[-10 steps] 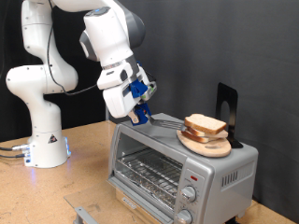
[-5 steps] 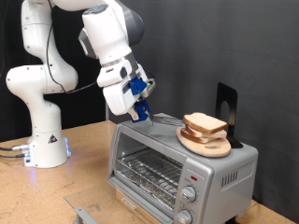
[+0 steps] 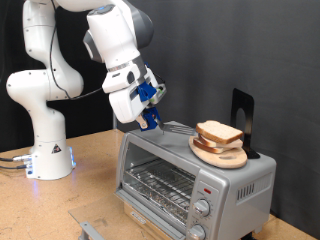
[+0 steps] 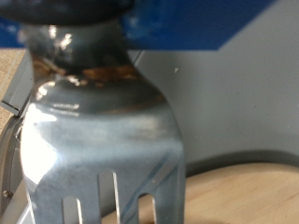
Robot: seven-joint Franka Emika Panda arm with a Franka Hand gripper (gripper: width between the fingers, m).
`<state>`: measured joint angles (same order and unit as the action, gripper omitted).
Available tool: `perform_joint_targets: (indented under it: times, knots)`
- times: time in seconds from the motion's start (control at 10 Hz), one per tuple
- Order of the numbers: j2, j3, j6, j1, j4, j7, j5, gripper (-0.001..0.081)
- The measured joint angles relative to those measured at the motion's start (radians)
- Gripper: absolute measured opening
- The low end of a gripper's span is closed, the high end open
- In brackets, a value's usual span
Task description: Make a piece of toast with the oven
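Above the small silver toaster oven [image 3: 190,170], door open, the hand [image 3: 150,118] is closed on a metal fork-like spatula [image 4: 103,149], tines aimed toward the pale tan toast slice [image 3: 220,132] on its round wooden plate [image 3: 218,153], presumably for lifting it.

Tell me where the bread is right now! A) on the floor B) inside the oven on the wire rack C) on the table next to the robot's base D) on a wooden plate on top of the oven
D: in the exterior view the bread lies on a round wooden plate on top of the silver oven, while the wire rack inside the open oven looks bare.
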<state>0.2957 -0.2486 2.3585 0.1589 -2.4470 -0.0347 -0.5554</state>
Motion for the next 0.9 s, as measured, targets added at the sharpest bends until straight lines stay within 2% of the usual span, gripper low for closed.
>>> perform_joint_targets:
  times: [0.9]
  knots:
    - [-0.057, -0.025, -0.002, -0.001, 0.042, 0.031, 0.009, 0.0393]
